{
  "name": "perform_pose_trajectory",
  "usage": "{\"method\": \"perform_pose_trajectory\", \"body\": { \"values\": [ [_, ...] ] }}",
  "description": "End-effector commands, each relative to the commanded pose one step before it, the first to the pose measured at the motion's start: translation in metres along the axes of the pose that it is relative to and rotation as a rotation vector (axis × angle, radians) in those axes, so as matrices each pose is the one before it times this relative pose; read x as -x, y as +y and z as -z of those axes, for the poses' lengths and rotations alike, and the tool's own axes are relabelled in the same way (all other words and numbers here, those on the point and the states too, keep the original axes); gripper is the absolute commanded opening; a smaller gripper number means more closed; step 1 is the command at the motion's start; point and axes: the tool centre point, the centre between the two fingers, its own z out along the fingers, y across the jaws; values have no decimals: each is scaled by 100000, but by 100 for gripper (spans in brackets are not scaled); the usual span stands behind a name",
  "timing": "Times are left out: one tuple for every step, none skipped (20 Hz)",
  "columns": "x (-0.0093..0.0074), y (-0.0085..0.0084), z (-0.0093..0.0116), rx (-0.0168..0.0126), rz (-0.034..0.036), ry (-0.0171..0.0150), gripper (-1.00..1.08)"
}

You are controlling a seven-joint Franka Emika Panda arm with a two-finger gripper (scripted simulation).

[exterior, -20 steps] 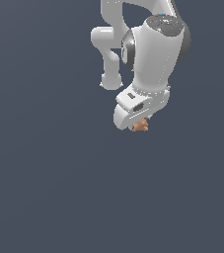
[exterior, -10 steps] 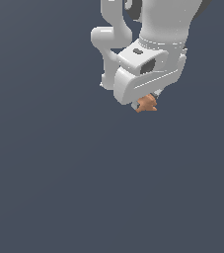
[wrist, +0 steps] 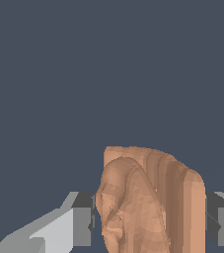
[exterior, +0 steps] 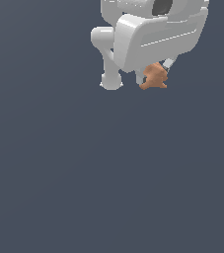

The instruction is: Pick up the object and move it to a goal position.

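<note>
The object (exterior: 154, 77) is a small orange-brown lumpy item hanging under the white hand at the top of the exterior view, right of centre. My gripper (exterior: 155, 74) is shut on it; one grey fingertip (exterior: 167, 63) shows on each side of it, below the hand's body. In the wrist view the object (wrist: 150, 200) fills the gap between the two grey pads (wrist: 83, 225), which press on both its sides. My gripper (wrist: 150, 222) holds it well above the plain dark floor.
The white arm links (exterior: 108, 54) reach down on the exterior view's left of the hand. A plain dark blue-grey surface (exterior: 108, 173) fills everything below.
The hand has risen and come closer to the exterior camera, looming larger and shifting toward the exterior view's right. The object has travelled with it, held throughout.
</note>
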Motion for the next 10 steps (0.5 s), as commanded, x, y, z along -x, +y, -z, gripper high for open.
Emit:
{"method": "perform_pose_trajectory", "body": {
  "values": [
    [-127, 122, 1564, -33, -42, -112, -100],
    [-58, 39, 509, 0, 0, 0, -100],
    [-54, 37, 461, 0, 0, 0, -100],
    [-51, 34, 417, 0, 0, 0, -100],
    [-47, 31, 376, 0, 0, 0, -100],
    [-44, 29, 337, 0, 0, 0, -100],
    [-41, 27, 301, 0, 0, 0, -100],
    [-29, 43, 267, 34, -58, -16, -100],
    [-34, 22, 236, 0, 0, 0, -100],
    [-31, 20, 206, 0, 0, 0, -100]
  ]
}}
